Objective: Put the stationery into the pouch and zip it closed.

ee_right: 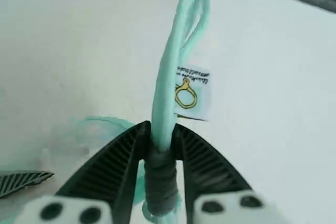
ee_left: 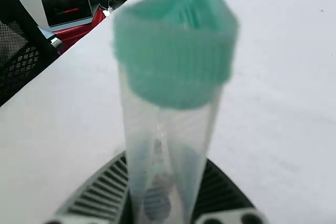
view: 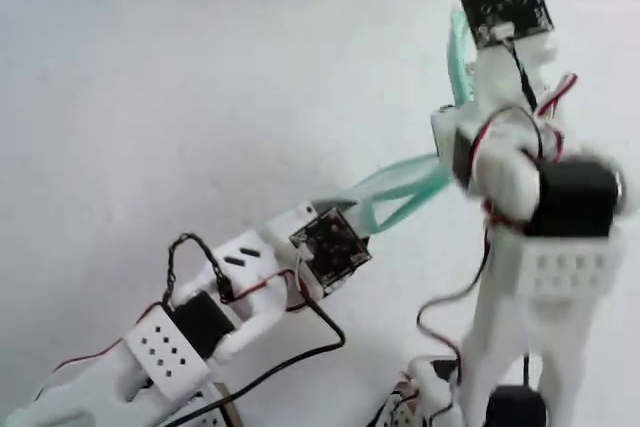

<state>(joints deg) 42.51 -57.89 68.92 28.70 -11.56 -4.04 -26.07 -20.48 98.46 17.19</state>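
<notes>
1. Gripping the pouch (view: pixel 400 192) by its clear body, the left end effector (ee_left: pixel 163 192) is closed, with the plastic pinched between its two black ribbed jaws.
2. The pouch is made of clear plastic with mint-green edging, and in the left wrist view its green end is seen pointing away from those jaws.
3. The right end effector (ee_right: pixel 161 140) is clamped on the pouch's green loop (ee_right: pixel 186 30), which stands up out of the closed jaws.
4. A white label (ee_right: pixel 193 92) is attached beside the loop, just past the jaw tips.
5. In the high view the pouch is held stretched between the two end effectors, over the middle and right part of the white table (view: pixel 150 97).
6. Whether any part of the pouch touches the table cannot be told.
7. A dark shape (ee_left: pixel 156 200) is seen through the clear wall, close to the left jaws, but it cannot be identified.
8. Whether the zip is open or closed cannot be told from any view.
</notes>
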